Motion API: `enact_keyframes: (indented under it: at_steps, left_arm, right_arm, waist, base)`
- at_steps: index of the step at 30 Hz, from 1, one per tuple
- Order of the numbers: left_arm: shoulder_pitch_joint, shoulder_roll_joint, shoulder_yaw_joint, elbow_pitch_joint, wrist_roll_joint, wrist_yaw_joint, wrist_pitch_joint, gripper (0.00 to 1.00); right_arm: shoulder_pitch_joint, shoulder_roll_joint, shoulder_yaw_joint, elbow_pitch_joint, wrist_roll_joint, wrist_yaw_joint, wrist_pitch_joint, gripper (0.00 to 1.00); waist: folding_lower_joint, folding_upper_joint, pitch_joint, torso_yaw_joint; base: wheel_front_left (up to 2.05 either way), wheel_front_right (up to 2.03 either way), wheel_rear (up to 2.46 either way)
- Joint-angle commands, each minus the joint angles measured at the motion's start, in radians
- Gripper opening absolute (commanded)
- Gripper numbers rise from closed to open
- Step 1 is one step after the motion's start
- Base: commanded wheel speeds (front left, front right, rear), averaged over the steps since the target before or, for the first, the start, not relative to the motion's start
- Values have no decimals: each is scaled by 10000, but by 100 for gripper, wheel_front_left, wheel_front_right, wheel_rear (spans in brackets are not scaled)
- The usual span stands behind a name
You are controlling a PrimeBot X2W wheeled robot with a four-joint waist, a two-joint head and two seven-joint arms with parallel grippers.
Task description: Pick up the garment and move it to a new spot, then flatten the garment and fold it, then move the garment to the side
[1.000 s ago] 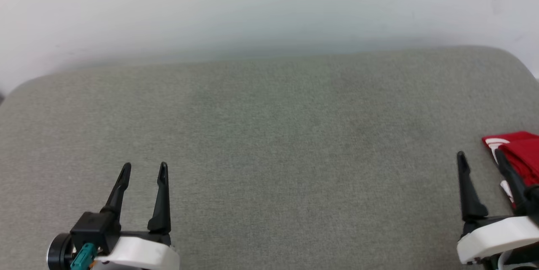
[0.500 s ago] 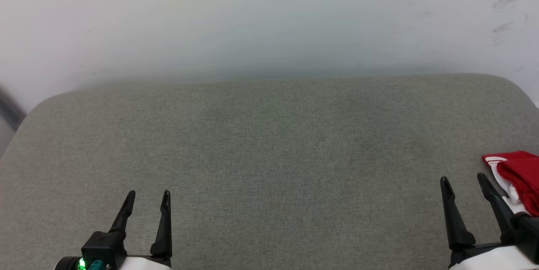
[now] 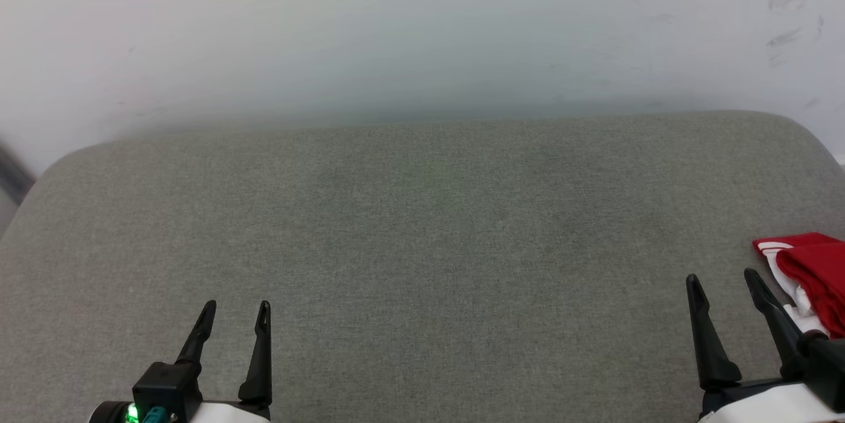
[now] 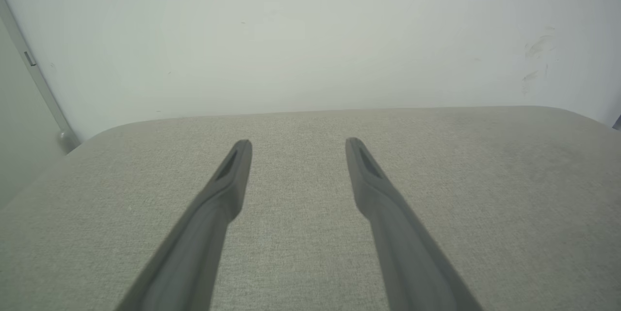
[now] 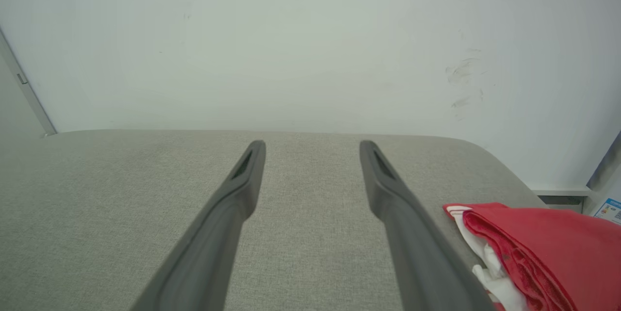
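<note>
The garment (image 3: 809, 268) is a folded red bundle with white parts, lying at the right edge of the grey cushioned surface (image 3: 422, 225); the right wrist view shows the garment (image 5: 543, 248) at its lower right. My right gripper (image 3: 723, 281) stands open just left of it, fingers apart and holding nothing, as my right gripper (image 5: 313, 146) also appears in its wrist view. At the lower left my left gripper (image 3: 236, 307) is open over bare cushion, and the left wrist view has my left gripper (image 4: 298, 143) with empty space between the fingers.
A pale wall (image 3: 422, 27) rises directly behind the cushion, with scuff marks at its upper right. The cushion's rounded corners fall away at far left and far right. A grey vertical strip (image 4: 34, 73) stands by the left corner.
The head camera tilted up, so the cushion sits lower in the picture. My right gripper has drawn back left off the garment, which stays put. Both grippers remain open.
</note>
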Motion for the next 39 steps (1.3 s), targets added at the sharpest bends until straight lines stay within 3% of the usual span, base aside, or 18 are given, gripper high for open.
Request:
enact_keyframes:
  at_steps: [1, 10, 11, 39]
  left_arm:
    - [-74, 33, -10, 18, -38, 29, -55, 100]
    - [-137, 76, -61, 144, -162, -72, -38, 100]
    - [-32, 43, -68, 144, -141, -40, -28, 0]
    - [-730, -550, 696, 980, -4557, -755, 1005, 0]
  right_arm:
    - [-84, 48, 4, 16, 23, -4, -51, 100]
    - [-119, 48, -3, 92, 38, -4, -43, 100]
    - [-41, 6, 1, 96, 5, 0, -5, 0]
    - [-961, -270, 219, 1849, 5298, 1, -79, 0]
  waist:
    - [1, -1, 5, -1]
    - [1, -1, 74, -33]
    - [1, -1, 77, -33]
    - [1, -1, 146, -13]
  base:
    - [0, 0, 0]
    - [0, 0, 0]
    - [0, 0, 0]
    - [0, 0, 0]
